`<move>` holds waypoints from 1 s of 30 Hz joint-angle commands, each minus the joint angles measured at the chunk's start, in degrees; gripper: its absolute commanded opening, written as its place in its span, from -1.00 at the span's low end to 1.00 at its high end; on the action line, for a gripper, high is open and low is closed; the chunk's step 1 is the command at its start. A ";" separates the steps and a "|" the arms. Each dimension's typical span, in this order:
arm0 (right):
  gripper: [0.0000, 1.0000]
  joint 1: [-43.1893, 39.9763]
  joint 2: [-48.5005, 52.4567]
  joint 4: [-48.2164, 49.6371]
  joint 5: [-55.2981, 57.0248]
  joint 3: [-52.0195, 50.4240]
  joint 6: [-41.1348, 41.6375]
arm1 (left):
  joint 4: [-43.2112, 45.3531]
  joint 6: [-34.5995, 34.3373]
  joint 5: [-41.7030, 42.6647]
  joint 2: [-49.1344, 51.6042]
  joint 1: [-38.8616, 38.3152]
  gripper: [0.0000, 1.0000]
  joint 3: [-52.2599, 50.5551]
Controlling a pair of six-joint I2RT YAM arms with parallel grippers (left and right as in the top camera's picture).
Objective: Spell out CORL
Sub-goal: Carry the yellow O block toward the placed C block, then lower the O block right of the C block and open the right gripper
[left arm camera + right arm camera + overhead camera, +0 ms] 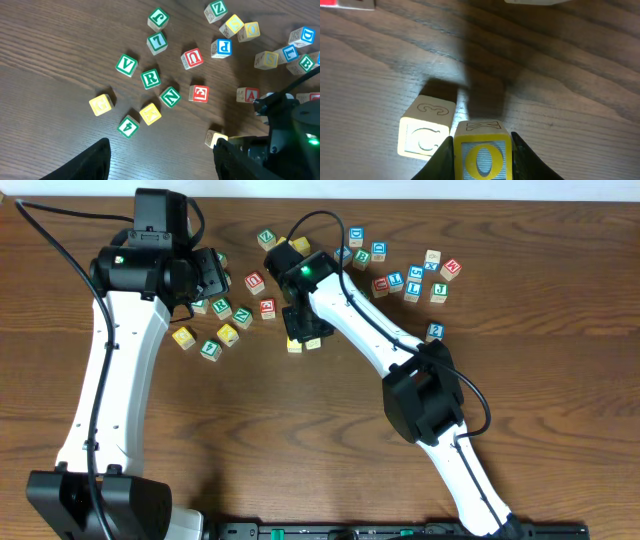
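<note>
My right gripper [481, 160] is letting go of a yellow O block [481, 159], upright right next to a pale C block [426, 136] on its left; the two almost touch. In the overhead view both blocks [303, 342] lie under the right gripper [305, 330], mid-table. The green R block [150, 78] lies among loose blocks, also in the overhead view [220, 307]. A green-lettered L block [157, 42] lies beyond it. My left gripper [160, 160] is open and empty, hovering above bare wood near the block cluster.
Loose letter blocks scatter at the back: a left cluster with V [126, 65], N [170, 96], F [199, 93], U [192, 58], and a right cluster [415, 277] of blue and red blocks. The right arm [380, 330] crosses the middle of the table.
</note>
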 commanded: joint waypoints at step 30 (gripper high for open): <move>-0.15 -1.05 -7.91 -0.74 -0.50 -3.58 1.40 | 0.07 0.13 -0.72 0.37 0.02 0.30 0.15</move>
